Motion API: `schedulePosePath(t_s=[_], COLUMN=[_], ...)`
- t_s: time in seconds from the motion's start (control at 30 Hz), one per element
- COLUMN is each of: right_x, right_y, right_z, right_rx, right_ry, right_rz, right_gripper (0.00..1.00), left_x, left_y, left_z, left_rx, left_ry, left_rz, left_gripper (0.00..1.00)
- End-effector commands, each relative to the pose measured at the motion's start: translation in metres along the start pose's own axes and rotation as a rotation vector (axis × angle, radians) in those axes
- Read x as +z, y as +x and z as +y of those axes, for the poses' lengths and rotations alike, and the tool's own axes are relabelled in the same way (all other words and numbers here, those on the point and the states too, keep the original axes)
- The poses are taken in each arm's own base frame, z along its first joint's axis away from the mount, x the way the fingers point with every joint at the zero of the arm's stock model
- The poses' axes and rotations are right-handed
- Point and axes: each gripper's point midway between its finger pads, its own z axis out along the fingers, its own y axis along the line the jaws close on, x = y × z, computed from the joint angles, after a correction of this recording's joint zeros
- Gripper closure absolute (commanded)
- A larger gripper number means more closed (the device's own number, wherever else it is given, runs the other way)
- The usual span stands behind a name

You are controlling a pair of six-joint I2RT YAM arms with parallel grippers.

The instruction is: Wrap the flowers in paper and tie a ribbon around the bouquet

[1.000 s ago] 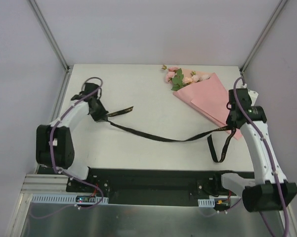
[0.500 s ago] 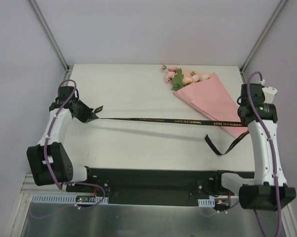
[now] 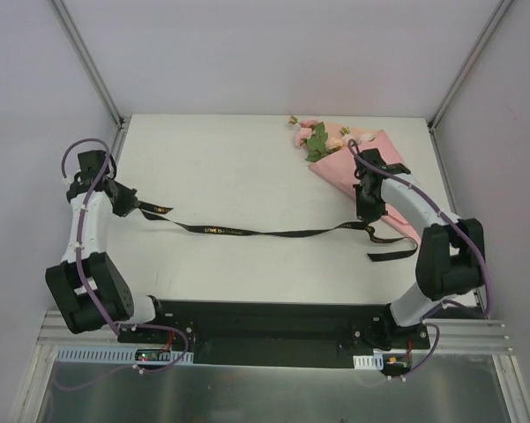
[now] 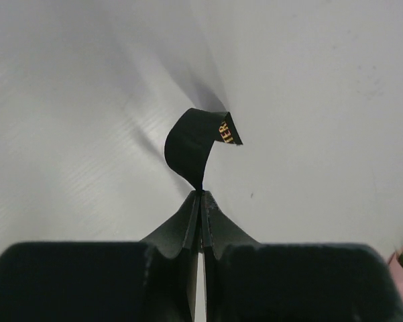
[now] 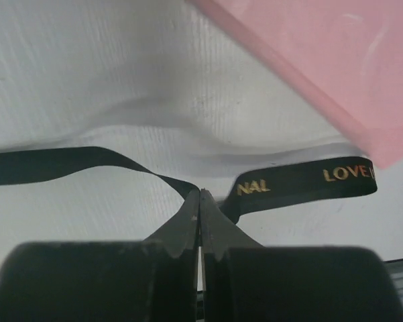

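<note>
A white counter [image 3: 247, 167] is enclosed by pale walls [image 3: 273, 53]; metal posts [image 3: 88, 62] are set at its far corners.

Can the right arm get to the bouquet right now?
Probably yes: the right pincer sits just beside the bouquet's narrow end, with nothing between them. But it is shut on the ribbon, so it would have to let go before gripping the bouquet.
</note>
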Motion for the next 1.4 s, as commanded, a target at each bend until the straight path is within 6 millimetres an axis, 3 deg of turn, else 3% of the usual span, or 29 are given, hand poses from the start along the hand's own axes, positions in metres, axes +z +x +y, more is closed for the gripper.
schedulePosePath(t_s=[0.0,0.17,0.3,0.37,0.4,0.43,0.47,0.53,0.6,0.63,0.67,0.77,0.8,0.87,0.9,0.93,0.97,1.0,1.03,1.07,1.1,1.13,1.2,1.23,1.27,1.3,1.33,1.37], right_x=[0.024,0.043,0.048,0.047,0.045,0.036,0.031,0.017,0.009,0.005,-0.005,-0.012,-0.010,-0.002,0.003,0.011,0.015,0.020,0.029,0.033,0.035,0.037,0.046,0.049,0.053,0.058,0.064,0.066], right_y=[0.008,0.010,0.011,0.014,0.016,0.013,0.014,0.014,0.016,0.017,0.015,0.024,0.029,0.044,0.050,0.067,0.075,0.076,0.092,0.094,0.093,0.094,0.099,0.101,0.104,0.104,0.107,0.109], right_z=[0.014,-0.018,-0.012,-0.003,-0.002,-0.003,-0.004,-0.014,-0.021,-0.020,-0.016,-0.008,-0.009,-0.006,-0.018,-0.019,-0.023,-0.036,-0.036,-0.047,-0.050,-0.055,-0.063,-0.066,-0.071,-0.073,-0.077,-0.085], right_rx=[0.032,0.093,0.065,0.066,0.064,0.064,0.058,0.114,0.192,0.211,0.224,0.297,0.326,0.393,0.462,0.542,0.599,0.707,0.789,0.873,0.903,0.927,0.964,0.991,1.040,1.066,1.095,1.144], right_ry=[-0.069,0.041,-0.001,-0.050,-0.062,-0.075,-0.082,-0.106,-0.142,-0.160,-0.204,-0.257,-0.259,-0.264,-0.243,-0.232,-0.227,-0.240,-0.243,-0.248,-0.259,-0.243,-0.209,-0.209,-0.205,-0.208,-0.199,-0.188], right_rz=[0.088,0.135,0.140,0.144,0.143,0.117,0.104,0.072,0.058,0.048,0.012,-0.009,-0.001,0.031,0.045,0.099,0.120,0.105,0.148,0.141,0.137,0.140,0.166,0.181,0.195,0.201,0.228,0.232], right_gripper=[1.00,1.00,1.00,0.90,0.82,0.68,0.59,0.43,0.39,0.38,0.37,0.35,0.35,0.36,0.37,0.40,0.44,0.55,0.60,0.63,0.65,0.65,0.66,0.66,0.66,0.66,0.67,0.69], left_x=[0.023,0.051,0.057,0.054,0.047,0.041,0.037,0.016,-0.003,-0.013,-0.021,-0.050,-0.054,-0.075,-0.068,-0.081,-0.070,-0.081,-0.086,-0.073,-0.079,-0.083,-0.067,-0.081,-0.053,-0.051,-0.064,-0.035], left_y=[-0.008,0.008,0.003,0.002,0.000,0.000,0.001,0.001,0.010,0.023,0.048,0.101,0.148,0.184,0.226,0.247,0.269,0.303,0.313,0.331,0.357,0.367,0.398,0.412,0.435,0.446,0.454,0.472], left_z=[0.010,-0.001,0.001,-0.002,-0.006,-0.012,-0.019,-0.031,-0.053,-0.070,-0.090,-0.153,-0.172,-0.220,-0.232,-0.256,-0.275,-0.286,-0.306,-0.321,-0.328,-0.342,-0.361,-0.376,-0.374,-0.378,-0.393,-0.385], left_rx=[-0.060,-0.059,-0.035,-0.033,-0.027,-0.004,0.011,0.029,0.072,0.085,0.146,0.239,0.307,0.339,0.386,0.393,0.395,0.401,0.400,0.394,0.396,0.389,0.359,0.356,0.346,0.323,0.319,0.313], left_ry=[-0.077,-0.060,-0.077,-0.067,-0.041,-0.010,0.021,0.094,0.193,0.263,0.332,0.560,0.606,0.763,0.774,0.874,0.895,0.924,1.002,1.010,1.032,1.088,1.080,1.120,1.080,1.071,1.115,1.043], left_rz=[0.062,0.191,0.184,0.175,0.165,0.160,0.150,0.113,0.091,0.121,0.153,0.255,0.360,0.430,0.510,0.560,0.609,0.676,0.671,0.670,0.700,0.695,0.723,0.746,0.776,0.822,0.836,0.861], left_gripper=[1.00,1.00,0.97,0.66,0.56,0.51,0.38,0.29,0.23,0.21,0.20,0.10,0.09,0.08,0.08,0.07,0.05,0.02,0.01,0.01,0.01,0.01,0.02,0.07,0.10,0.13,0.16,0.16])
